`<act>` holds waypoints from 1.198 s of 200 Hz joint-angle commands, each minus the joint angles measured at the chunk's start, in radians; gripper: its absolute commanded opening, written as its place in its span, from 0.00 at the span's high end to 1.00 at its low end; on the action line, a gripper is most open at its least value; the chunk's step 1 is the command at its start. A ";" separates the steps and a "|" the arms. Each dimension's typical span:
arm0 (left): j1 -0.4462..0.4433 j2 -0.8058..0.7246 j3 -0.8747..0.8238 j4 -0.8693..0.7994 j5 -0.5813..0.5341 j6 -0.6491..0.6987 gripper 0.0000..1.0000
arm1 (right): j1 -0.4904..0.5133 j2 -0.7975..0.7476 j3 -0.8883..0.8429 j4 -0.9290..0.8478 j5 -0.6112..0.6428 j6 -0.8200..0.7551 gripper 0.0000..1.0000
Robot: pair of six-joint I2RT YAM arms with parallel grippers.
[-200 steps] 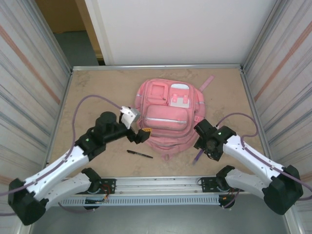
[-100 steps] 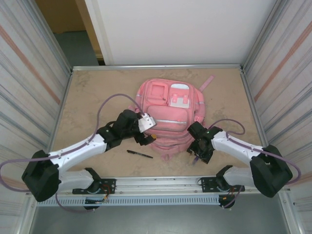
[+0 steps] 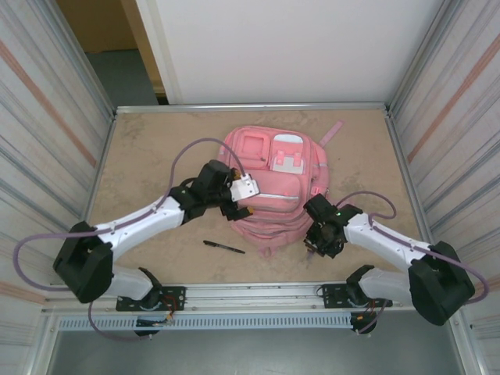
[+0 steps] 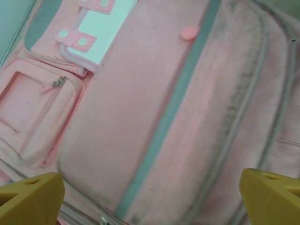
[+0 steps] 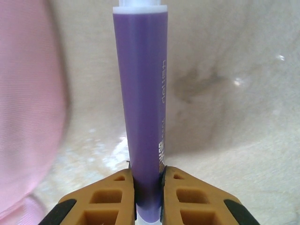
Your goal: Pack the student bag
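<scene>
One bag (image 3: 269, 183) flat on table (image 3: 152, 156); right gripper (image 5: 147, 180), just closed, clamps purple marker (image 5: 140, 93) beside bag's near-right corner; left gripper (image 4: 150, 194), jaws wide apart, newly arrived above bag's front; marker seemingly ready for packing.

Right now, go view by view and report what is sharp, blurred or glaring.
Top external: even light, faint shadows under the arms, student bag and black pen crisp. Left wrist: bag fabric sharp, left fingers slightly soft at the bottom corners. Right wrist: purple marker sharp between the right fingers, bag edge blurred, small glare spots on the table.
</scene>
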State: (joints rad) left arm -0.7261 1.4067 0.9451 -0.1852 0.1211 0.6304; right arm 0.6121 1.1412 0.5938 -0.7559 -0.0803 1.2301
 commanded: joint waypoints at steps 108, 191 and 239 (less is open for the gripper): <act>-0.048 0.260 0.179 -0.107 -0.149 0.313 0.09 | -0.130 -0.202 0.085 -0.040 -0.018 -0.069 0.96; -0.034 0.247 0.191 -0.088 -0.048 0.216 0.86 | -0.131 -0.219 0.056 -0.010 -0.063 -0.038 0.99; -0.022 0.188 0.233 -0.142 0.086 0.173 0.96 | -0.126 -0.213 0.056 0.015 -0.073 -0.042 1.00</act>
State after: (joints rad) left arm -0.7448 1.6505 1.1114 -0.2840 0.1020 0.8570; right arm 0.4885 0.9340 0.6498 -0.7586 -0.1364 1.1774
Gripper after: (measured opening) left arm 0.098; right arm 0.132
